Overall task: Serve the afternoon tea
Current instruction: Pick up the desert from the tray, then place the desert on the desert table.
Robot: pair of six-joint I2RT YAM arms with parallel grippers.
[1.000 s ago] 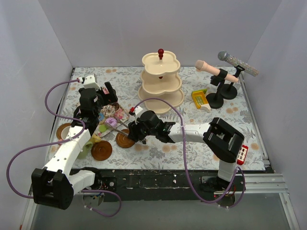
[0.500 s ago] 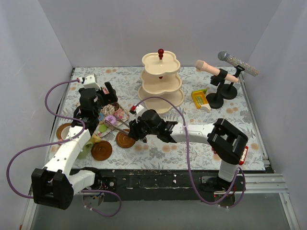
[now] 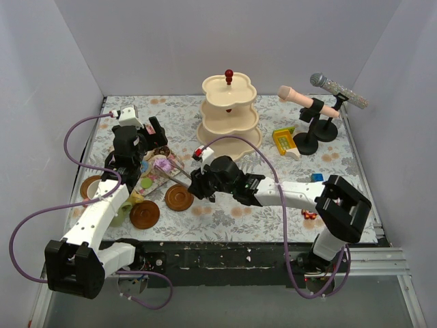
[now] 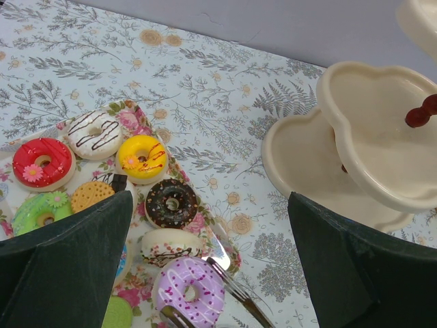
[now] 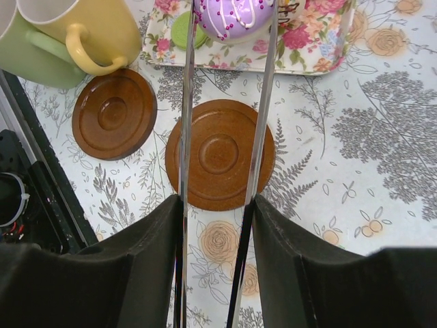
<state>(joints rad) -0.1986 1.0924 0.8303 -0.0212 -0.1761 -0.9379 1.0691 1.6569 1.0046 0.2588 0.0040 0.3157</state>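
- Your right gripper [image 5: 215,212] is clamped on the metal tongs [image 5: 186,137]. Each finger presses on the outside of one tong arm, and both arms run forward from between the fingers.
- The purple donut [image 5: 235,17] sits straight ahead of those fingers, between the tong tips. The tips lie along its sides and hold it.
- That donut is lifted off the flowered tray [image 5: 321,41].
- Directly under the tong arms, just ahead of the fingers, a brown saucer [image 5: 218,154] lies flat on the cloth. A second saucer [image 5: 114,113] lies just left of it, not touching.
- Ahead and left of the fingers, beyond that second saucer, a yellow cup [image 5: 82,27] touches a green cup [image 5: 34,51].
- Your left gripper [image 4: 210,200] is spread wide and holds nothing.
- Between its fingers you see the chocolate donut [image 4: 171,203], with the yellow donut [image 4: 142,157] just ahead of it. The red donut [image 4: 42,162] lies ahead of the left finger.
- The cream stand [image 4: 369,143] rises ahead of the right finger, well apart from the tray, with its red knob [image 4: 418,115] at the far right.
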